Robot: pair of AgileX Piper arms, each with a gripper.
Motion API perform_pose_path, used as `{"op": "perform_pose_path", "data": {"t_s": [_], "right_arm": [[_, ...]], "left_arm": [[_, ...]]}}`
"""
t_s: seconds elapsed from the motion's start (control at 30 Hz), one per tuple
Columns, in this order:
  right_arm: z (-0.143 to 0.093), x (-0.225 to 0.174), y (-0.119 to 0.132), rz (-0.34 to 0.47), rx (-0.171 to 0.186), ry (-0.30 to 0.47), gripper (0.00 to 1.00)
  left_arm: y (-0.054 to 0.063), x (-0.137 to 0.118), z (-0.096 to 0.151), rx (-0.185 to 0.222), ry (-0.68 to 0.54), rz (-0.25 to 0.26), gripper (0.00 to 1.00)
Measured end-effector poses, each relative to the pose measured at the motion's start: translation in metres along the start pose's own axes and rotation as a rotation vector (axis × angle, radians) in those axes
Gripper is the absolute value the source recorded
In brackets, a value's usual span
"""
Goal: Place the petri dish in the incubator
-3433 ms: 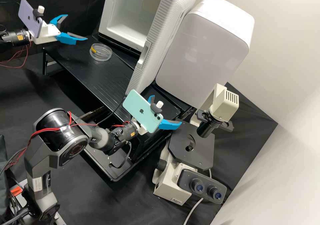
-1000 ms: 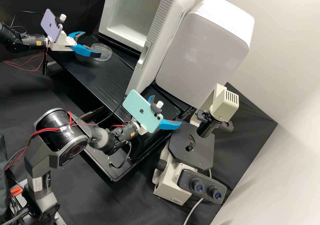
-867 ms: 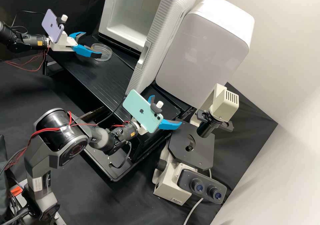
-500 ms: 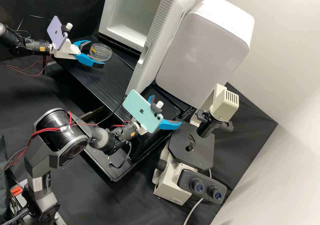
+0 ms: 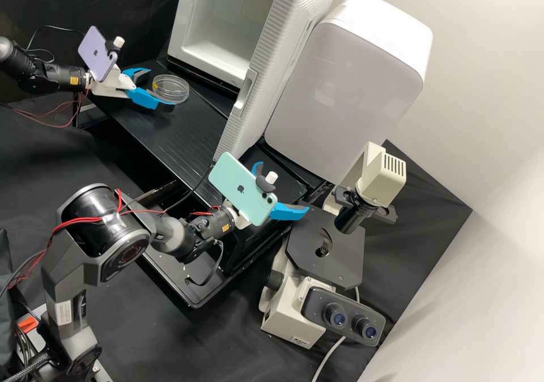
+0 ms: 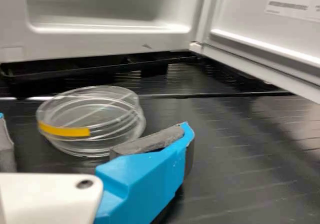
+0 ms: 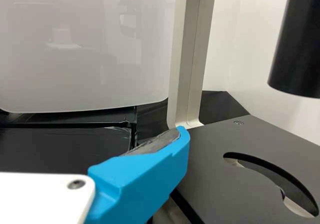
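Right, fingers of the left gripper (image 5: pixel 158 87) were wide open, empty, partway around the clear round plastic petri dish (image 6: pixel 90 115), which sat on the black table (image 5: pixel 187 138) just before the open white incubator (image 5: pixel 226 25). Best move looked like: centre on its widest part, close gently, lift level.

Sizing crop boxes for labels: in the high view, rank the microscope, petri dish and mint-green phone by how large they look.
1. microscope, clearly largest.
2. mint-green phone.
3. petri dish, smallest; it sits farther from the camera than the phone, so that gap is unsure.
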Motion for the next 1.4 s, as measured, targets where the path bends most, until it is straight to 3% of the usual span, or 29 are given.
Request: {"op": "perform_pose_path", "data": {"t_s": [0.17,0.43,1.3,1.4], "right_arm": [[0.0,0.0,0.0,0.0,0.0,0.0,1.0],[0.0,0.0,0.0,0.0,0.0,0.0,1.0],[0.0,0.0,0.0,0.0,0.0,0.0,1.0],[0.0,0.0,0.0,0.0,0.0,0.0,1.0]], "left_arm": [[0.002,0.0,-0.004,-0.015,0.032,0.018,1.0],[0.002,0.0,-0.006,0.017,0.056,0.016,1.0],[0.002,0.026,0.005,0.053,0.076,0.003,1.0],[0.0,0.029,0.007,0.072,0.069,-0.003,1.0]]}}
